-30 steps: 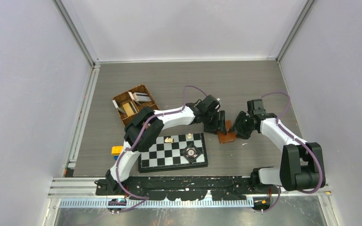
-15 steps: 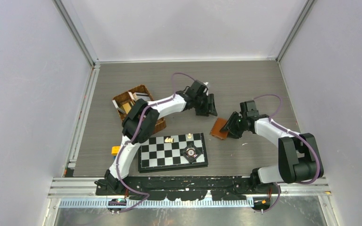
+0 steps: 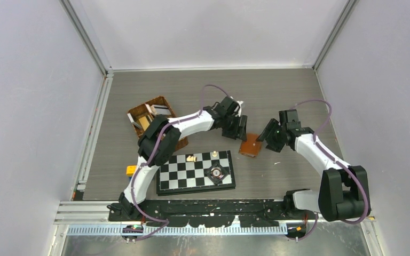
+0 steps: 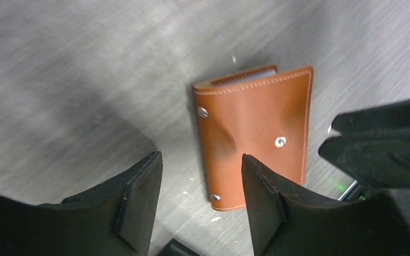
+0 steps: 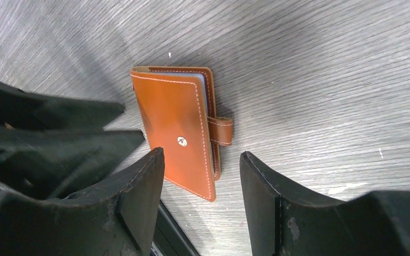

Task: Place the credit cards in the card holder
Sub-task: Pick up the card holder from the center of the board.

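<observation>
Withdrawn right end effector [image 3: 269, 138] sits beside card holder [image 3: 250, 145].

Soft, even overhead light fills the top view with only faint, short shadows, while the left wrist picture is smeared, its surface [image 4: 58, 53] grain blurred with a dark shadow at the left, and the right wrist picture is crisp, the card holder [image 5: 176, 122] ringed by soft shadow.

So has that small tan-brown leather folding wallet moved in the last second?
Yes, slightly. The tan-brown leather wallet has shifted a little farther back on the table and closer to the far right corner of the black-and-white chessboard.
</observation>
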Tool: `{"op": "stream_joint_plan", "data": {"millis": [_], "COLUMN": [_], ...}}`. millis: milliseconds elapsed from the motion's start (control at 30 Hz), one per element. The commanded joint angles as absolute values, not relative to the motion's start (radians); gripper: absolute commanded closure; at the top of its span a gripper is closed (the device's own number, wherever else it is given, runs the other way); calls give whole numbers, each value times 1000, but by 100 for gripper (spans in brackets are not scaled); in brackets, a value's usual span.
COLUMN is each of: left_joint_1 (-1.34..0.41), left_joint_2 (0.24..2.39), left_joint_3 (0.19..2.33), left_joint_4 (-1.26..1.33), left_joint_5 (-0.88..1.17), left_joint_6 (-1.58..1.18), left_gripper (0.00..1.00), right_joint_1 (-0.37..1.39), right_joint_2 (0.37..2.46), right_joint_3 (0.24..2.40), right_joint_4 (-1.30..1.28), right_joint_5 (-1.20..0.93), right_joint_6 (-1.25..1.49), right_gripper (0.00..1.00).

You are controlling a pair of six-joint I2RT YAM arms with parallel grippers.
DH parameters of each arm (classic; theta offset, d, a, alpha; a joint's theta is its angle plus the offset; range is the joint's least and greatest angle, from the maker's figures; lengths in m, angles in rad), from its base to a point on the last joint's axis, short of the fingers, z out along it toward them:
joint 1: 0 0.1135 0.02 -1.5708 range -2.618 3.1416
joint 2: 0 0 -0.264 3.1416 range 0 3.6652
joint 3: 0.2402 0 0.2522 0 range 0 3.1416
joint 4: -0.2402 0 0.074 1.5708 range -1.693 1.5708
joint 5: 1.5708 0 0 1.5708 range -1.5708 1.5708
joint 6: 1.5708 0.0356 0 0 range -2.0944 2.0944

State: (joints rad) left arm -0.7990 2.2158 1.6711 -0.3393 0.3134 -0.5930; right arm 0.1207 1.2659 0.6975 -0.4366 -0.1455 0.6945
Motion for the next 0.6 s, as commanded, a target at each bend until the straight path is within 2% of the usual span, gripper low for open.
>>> {"op": "stream_joint_plan", "data": {"millis": [0, 133, 367, 467, 567], "left_joint_1": [-830, -831, -830, -819, -791], "left_joint_2": [2175, 2175, 2128, 2126, 2111], "left_joint_3": [1684, 1652, 1580, 1564, 1523], "left_joint_4": [-392, -386, -331, -311, -258], "left_joint_5": [302, 283, 271, 299, 344], "left_joint_6": [-560, -602, -620, -640, -685], "left_gripper": [42, 42, 42, 41, 41], "right_joint_1": [101, 100, 101, 101, 92], "right_joint_2": [1274, 1336, 1427, 1457, 1483], "right_joint_3": [691, 664, 641, 630, 607], "right_joint_4": [-405, -277, -182, -159, -106], "right_joint_5": [-165, -257, -288, -289, -321], "right_joint_6": [689, 736, 750, 752, 773], "right_gripper": [42, 45, 56, 71, 95]}}
